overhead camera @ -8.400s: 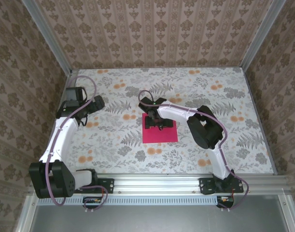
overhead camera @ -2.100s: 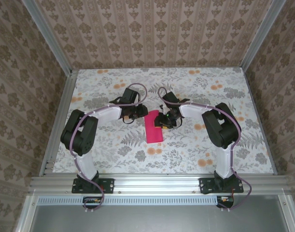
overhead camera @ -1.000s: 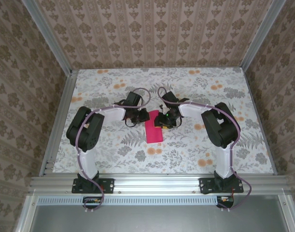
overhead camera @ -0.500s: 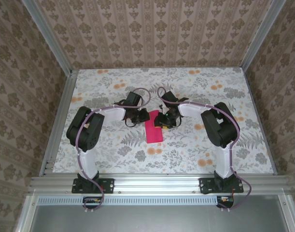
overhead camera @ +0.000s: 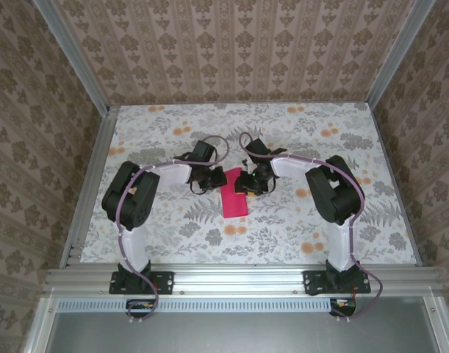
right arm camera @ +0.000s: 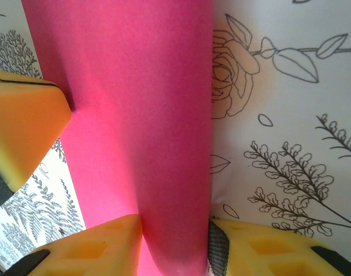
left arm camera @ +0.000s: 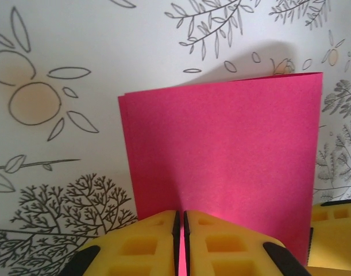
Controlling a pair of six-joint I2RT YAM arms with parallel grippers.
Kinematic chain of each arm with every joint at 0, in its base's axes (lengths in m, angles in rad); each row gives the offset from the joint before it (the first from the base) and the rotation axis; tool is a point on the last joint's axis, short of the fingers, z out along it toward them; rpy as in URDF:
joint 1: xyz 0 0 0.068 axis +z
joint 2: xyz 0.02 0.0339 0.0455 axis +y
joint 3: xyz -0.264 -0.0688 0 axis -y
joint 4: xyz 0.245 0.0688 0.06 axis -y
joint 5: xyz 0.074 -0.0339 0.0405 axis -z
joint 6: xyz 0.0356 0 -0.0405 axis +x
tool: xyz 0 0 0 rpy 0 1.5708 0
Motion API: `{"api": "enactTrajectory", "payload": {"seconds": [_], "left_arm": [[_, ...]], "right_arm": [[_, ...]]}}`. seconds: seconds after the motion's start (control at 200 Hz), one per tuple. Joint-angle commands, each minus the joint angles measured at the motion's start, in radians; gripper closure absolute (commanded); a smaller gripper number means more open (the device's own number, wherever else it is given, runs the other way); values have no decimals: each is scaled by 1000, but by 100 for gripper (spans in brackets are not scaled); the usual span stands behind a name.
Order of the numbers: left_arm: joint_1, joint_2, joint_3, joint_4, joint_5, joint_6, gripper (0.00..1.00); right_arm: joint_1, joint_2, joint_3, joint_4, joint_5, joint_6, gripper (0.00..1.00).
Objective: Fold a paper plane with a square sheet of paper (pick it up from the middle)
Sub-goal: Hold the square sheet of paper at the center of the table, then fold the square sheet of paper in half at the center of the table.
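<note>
The thin magenta-pink square paper sheet (overhead camera: 236, 200), half-folded, is held near its middle by the left tool (left arm camera: 179, 221) and the right tool (right arm camera: 175, 230); flattening the crease is probably needed next.

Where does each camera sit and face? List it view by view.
Top: above and behind the bases, looking down at the table; both arms show, meeting at the pink paper.
Left wrist: on the left end effector, looking along its shut yellow fingers at the folded paper.
Right wrist: on the right end effector, paper between its fingers.
All three share the paper.
</note>
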Motion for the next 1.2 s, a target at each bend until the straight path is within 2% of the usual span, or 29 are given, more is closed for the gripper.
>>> {"api": "enactTrajectory", "payload": {"seconds": [0.0, 0.18, 0.375, 0.68, 0.82, 1.005, 1.195], "left_arm": [[-8, 23, 18, -53, -23, 2, 86], [-8, 37, 14, -69, -27, -3, 87], [-8, 44, 4, -79, -36, 0, 88], [-9, 57, 6, -82, -34, 6, 88], [-9, 61, 7, -82, -33, 8, 88], [-9, 61, 8, -82, -31, 8, 88], [-11, 65, 11, -85, -30, 9, 89]], "right_arm": [[13, 140, -59, -26, 174, -22, 59], [10, 103, -59, -15, 148, -10, 59], [2, -15, -71, 23, 81, 14, 55], [-27, -194, -128, 60, 94, 7, 52], [-21, -203, -148, 138, -21, 14, 57], [-16, -214, -184, 240, -104, 50, 64], [-14, -254, -220, 305, -102, 68, 69]]}}
